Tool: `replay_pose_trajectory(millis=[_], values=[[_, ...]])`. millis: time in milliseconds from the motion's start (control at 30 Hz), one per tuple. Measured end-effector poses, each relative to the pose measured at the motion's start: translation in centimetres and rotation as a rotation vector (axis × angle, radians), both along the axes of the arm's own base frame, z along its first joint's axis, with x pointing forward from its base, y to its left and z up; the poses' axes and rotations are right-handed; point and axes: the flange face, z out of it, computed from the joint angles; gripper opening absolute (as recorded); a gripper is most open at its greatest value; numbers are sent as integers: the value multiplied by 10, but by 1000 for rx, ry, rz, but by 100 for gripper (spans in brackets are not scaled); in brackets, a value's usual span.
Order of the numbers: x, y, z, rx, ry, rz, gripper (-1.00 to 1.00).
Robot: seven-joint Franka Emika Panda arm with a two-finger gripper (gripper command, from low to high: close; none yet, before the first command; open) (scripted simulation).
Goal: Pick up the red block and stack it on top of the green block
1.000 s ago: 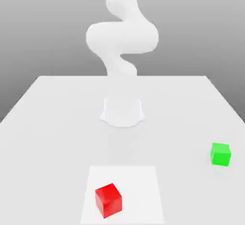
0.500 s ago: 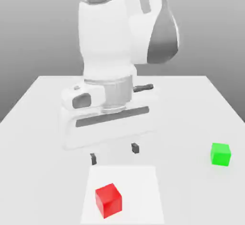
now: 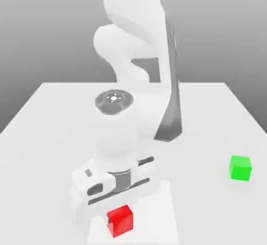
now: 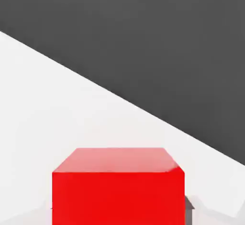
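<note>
Exterior view first: nearest the camera, the red block (image 3: pixel 121 220) sits on the paler square patch (image 3: pixel 164 223) of the white surface (image 3: pixel 47 134), and the claw (image 3: pixel 118 219) is right down on it, clenched on the red block. Further back on the exterior view's right, the green block (image 3: pixel 240 168) stands well apart. Behind, the white arm (image 3: pixel 136 46) towers over everything.

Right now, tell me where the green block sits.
In the exterior view the green block rests on the white table near that view's right edge, well apart from the red block and the gripper at the front.
</note>
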Motion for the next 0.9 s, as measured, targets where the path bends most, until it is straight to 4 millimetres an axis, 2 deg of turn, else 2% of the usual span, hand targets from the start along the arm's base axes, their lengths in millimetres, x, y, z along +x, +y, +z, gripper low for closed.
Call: replay_pose_trajectory(millis=[167,200,333,400,467,533,567,600,667,800,833,900], values=[[0,1,52,1,0,3,-100],[-2,19,58,6,2,47,-100],[-22,121,69,23,8,314,-100],[-49,188,75,27,11,500,-100],[-95,264,82,26,12,738,-100],[-149,321,89,20,10,952,-100],[-176,342,92,14,8,1049,-100],[-194,353,95,8,5,1113,-100],[-195,352,83,2,2,1126,-100],[-195,351,41,0,2,1126,-100],[-195,350,34,0,1,1126,100],[-195,350,34,0,1,1126,100]])
